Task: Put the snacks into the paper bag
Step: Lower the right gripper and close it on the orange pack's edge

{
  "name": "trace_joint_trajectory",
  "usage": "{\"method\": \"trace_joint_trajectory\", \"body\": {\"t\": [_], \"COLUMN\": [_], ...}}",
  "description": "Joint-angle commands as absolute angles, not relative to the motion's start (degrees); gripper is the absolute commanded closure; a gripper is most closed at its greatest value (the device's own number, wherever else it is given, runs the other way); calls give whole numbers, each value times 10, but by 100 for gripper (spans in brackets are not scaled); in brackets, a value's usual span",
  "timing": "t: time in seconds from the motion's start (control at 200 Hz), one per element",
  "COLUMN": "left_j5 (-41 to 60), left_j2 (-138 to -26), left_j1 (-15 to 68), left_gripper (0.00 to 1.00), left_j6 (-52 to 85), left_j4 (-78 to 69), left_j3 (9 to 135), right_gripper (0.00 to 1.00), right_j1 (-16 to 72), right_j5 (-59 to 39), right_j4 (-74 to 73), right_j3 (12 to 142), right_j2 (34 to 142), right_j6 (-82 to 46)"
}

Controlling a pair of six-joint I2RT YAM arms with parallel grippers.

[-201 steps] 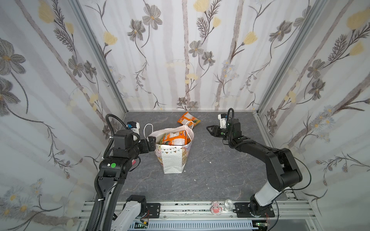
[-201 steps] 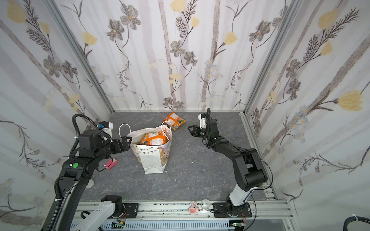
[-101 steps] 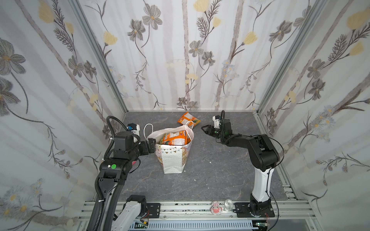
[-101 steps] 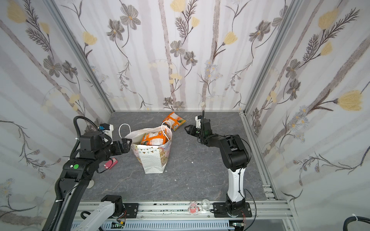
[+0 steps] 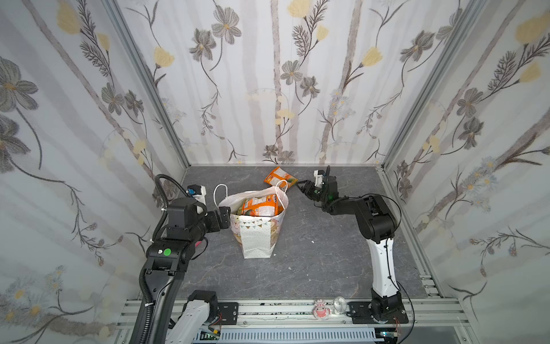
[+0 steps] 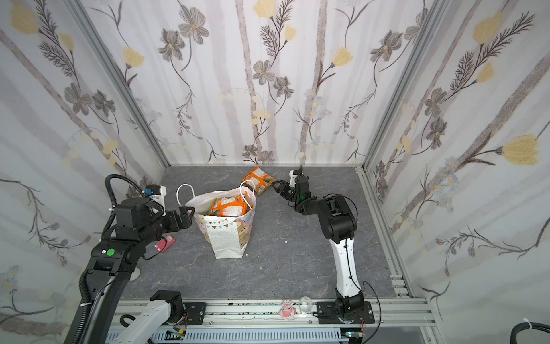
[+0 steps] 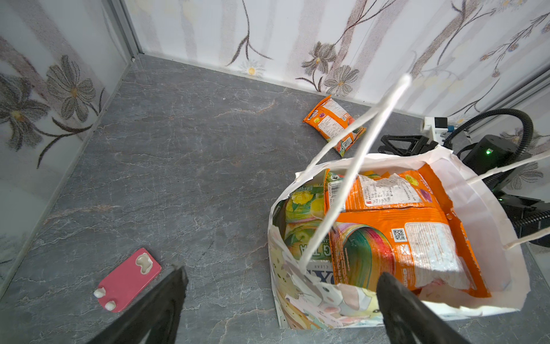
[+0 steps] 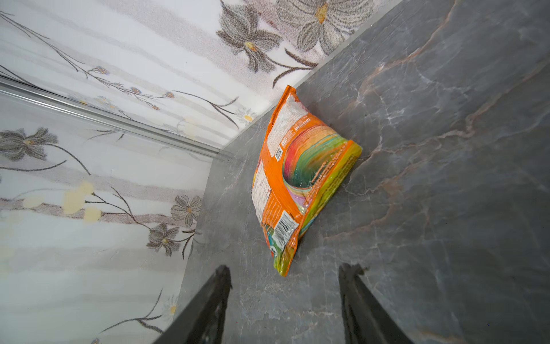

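Reaching in over the last second, the right pincer [image 5: 303,187] now sits just beside the orange packet [image 5: 279,177]. That packet lies flat on the desk [image 5: 312,268] at about 1 o'clock from the paper bag [image 5: 256,238]. A second ago this pincer hung further to the right and a little nearer the front. Its jaws stand apart, slightly wider than before, and hold nothing; in the right wrist view the packet's near corner lies just ahead of the gap. I judge this to be the approach for the last pick.

The left pincer [image 5: 224,215] has not shifted: its jaws are wide apart at the bag's 9 o'clock rim, clamped on nothing.

Counted:
- One bag with two cord handles [image 7: 351,178].
- One packet outside the bag.
- Inside it, two orange and at least two green-yellow packets show; more may be buried.
- One pink card [image 7: 128,280] on the desk at the bag's 8 o'clock.
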State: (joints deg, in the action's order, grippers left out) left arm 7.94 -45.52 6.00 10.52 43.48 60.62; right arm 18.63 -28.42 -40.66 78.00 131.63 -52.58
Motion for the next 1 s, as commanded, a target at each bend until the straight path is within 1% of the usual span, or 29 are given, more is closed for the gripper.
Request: {"method": "trace_joint_trajectory", "body": {"t": [0.0,0.04,0.599,0.809,0.994], "left_j5": [76,76,88,80,71], "left_j2": [-454,-455,-458,-459,-455], "left_j1": [59,60,58,58,58], "left_gripper": [0,0,0,0,0], "left_j6": [101,101,96,94,92], "left_j4": [426,427,435,432,424], "left_j3": [605,607,616,615,603], "right_gripper": [40,38,38,39,42], "right_j1": [186,186,188,189,195], "right_j5": [-292,-297,-302,-295,-274], "right_j4": [-403,-401,-448,-419,-357], "right_j3": [808,818,893,930,968], "right_j2": [1335,1344,1438,1458,1469], "right_j6": [-543,-547,-619,-617,-593]}}
